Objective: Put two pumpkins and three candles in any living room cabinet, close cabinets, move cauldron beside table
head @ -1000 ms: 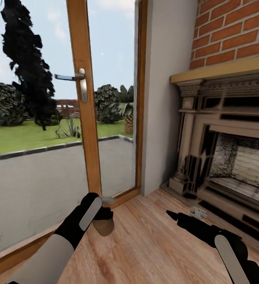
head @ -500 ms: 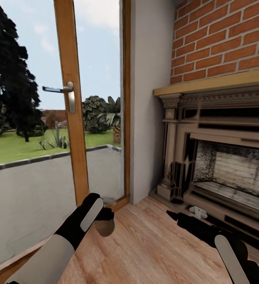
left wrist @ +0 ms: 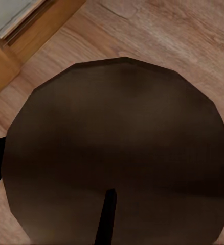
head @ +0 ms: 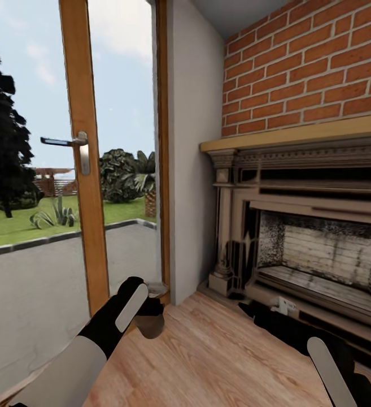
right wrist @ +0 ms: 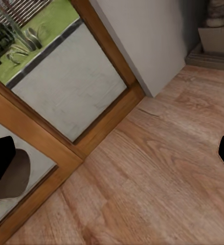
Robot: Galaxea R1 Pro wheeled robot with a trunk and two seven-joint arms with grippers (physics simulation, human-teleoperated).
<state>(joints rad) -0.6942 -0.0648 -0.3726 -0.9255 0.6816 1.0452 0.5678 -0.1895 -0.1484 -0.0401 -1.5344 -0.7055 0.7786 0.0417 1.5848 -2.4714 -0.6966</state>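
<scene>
At this moment you faced the door [head: 82, 186] and the fireplace [head: 298, 226], with no cabinet, pumpkin, cauldron or table in sight, so the task was judged far from complete. The left gripper [head: 148, 310] had its jaws closed around a candle [head: 150, 327], carried above the floor [head: 219, 362] and not yet stowed. The right gripper [head: 253, 314] had its jaws spread wide and held nothing.
</scene>
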